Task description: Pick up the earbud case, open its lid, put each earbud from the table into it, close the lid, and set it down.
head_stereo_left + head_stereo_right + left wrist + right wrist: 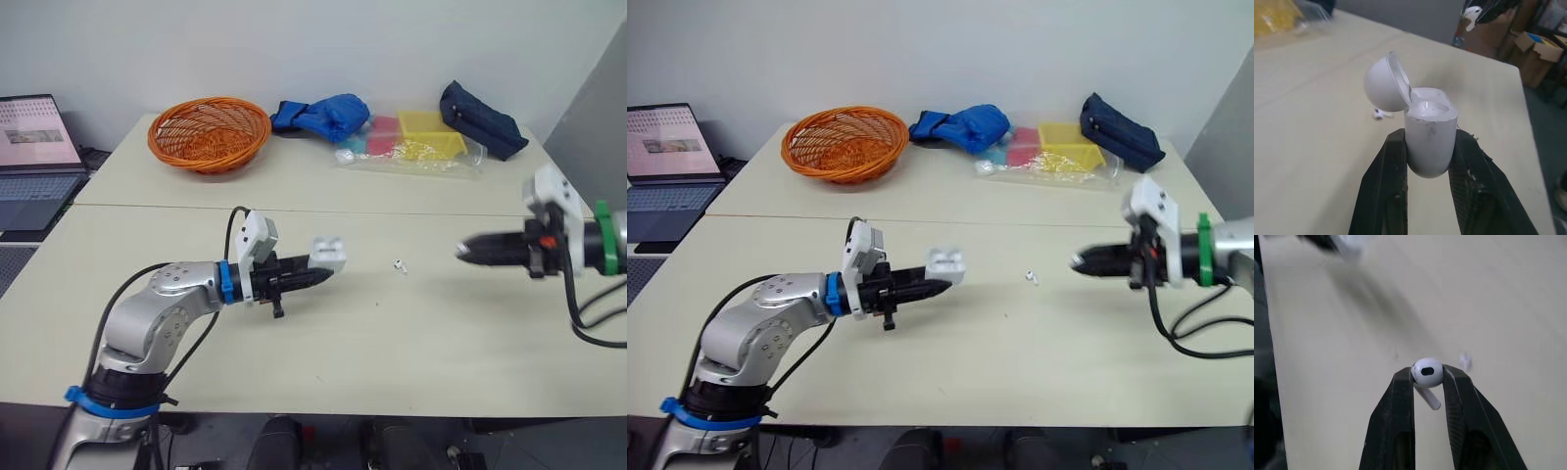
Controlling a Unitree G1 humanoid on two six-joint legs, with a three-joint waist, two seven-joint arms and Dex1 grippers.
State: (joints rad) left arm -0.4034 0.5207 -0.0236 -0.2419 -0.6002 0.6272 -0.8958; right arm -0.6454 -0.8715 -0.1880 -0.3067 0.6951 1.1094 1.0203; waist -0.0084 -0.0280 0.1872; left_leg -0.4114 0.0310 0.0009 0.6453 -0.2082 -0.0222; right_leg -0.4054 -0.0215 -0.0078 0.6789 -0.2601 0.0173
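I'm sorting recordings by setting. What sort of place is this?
Probably a lab or office workroom: plain pale tables pushed together against a bare wall, an open laptop alongside, and cardboard boxes stacked beyond the table's end.

My left gripper (323,275) is holding the earbud case (329,253) above the desk (392,333). A loose earbud (399,265) is lying on the desk just right of it, and my right gripper (462,252), farther right, is pinching a second earbud (1427,372).
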